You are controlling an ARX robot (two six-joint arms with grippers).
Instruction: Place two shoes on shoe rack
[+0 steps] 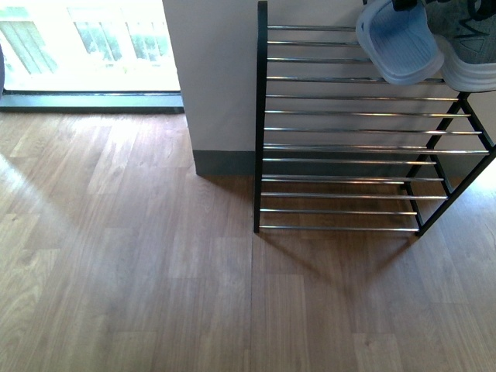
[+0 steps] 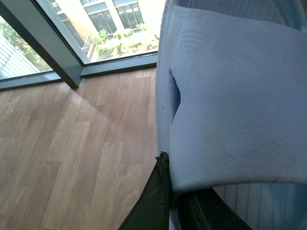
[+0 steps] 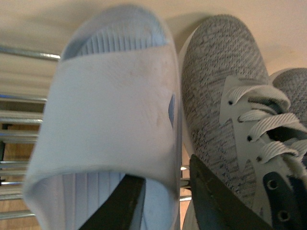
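Chrome bars: the shoe rack [image 1: 349,147] stood against the wall at the right of the front view, black frame, several tiers of shiny rods, its lower tiers bare.
Slide: a light blue sandal [image 1: 399,43] hung tilted over the rack's upper bars at the top of the front view, sole side toward the camera.
Sneaker: a grey knit sneaker [image 1: 469,46] with a white sole sat just beside the sandal, on its right, cut by the frame edge.
Left pincer: its dark fingers [image 2: 158,201] were closed on another light blue sandal's strap [image 2: 235,100], away from the rack, pinching the edge of it.
Right pincer: its dark fingers [image 3: 211,196] lay between the sandal [image 3: 115,105] and the sneaker [image 3: 225,100]; whether they gripped either shoe could not be told.
Step in hand: judged to be carrying the shoes to an upper tier, neither yet clearly resting on bars.
Next move: likely lowering each shoe flat across the rods, then letting go; the sandal would need levelling first.
Hidden: both arms and the rack's top were cut off in the front view; a second sneaker toe [image 3: 292,84] showed only partly; contact between soles and bars could not be made out.
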